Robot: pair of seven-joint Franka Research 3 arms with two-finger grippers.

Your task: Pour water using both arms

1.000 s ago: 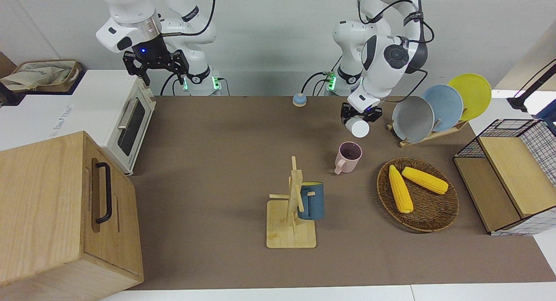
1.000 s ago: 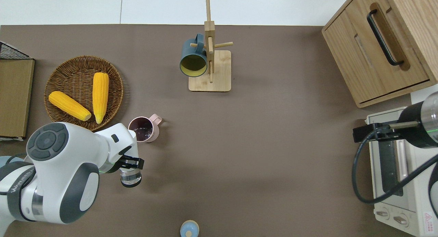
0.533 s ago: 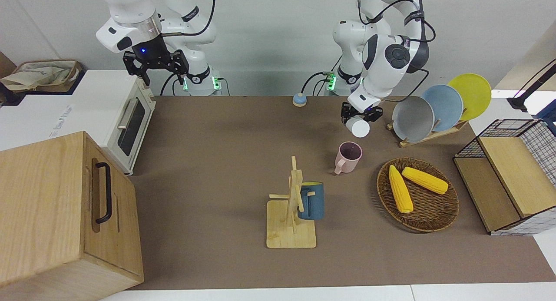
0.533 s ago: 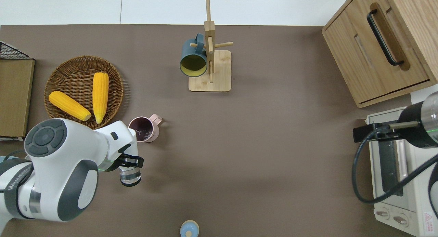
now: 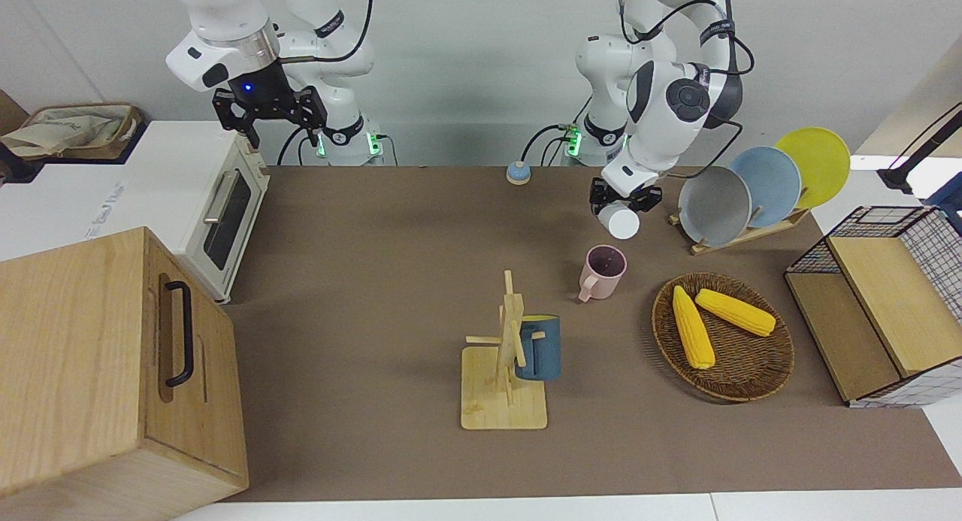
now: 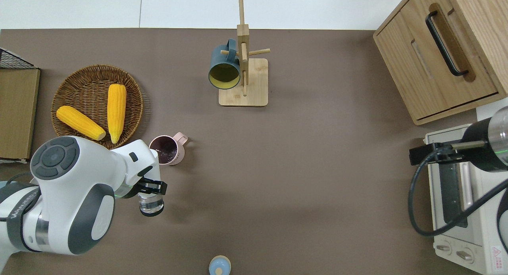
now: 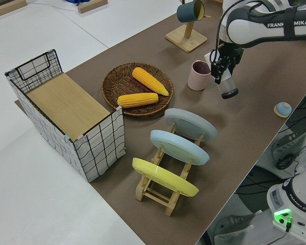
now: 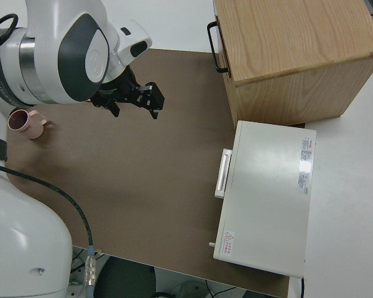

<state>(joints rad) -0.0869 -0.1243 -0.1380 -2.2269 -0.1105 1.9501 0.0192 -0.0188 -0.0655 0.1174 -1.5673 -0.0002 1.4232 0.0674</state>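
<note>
Both arms stand at the brown bench (image 5: 391,228): the left gripper (image 6: 151,187) holds a white-and-clear container (image 6: 151,206) in closed fingers over bare bench near the pink mug (image 6: 166,149); the right gripper (image 5: 269,109), fingers wide, is parked. A pale wall (image 5: 481,55) rises where the arms are mounted.

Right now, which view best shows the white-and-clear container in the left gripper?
The left side view: the white-and-clear container hangs unobstructed below the left gripper. Overhead shows its clear side and black end; front shows mostly its white base; right side hides it.
</note>
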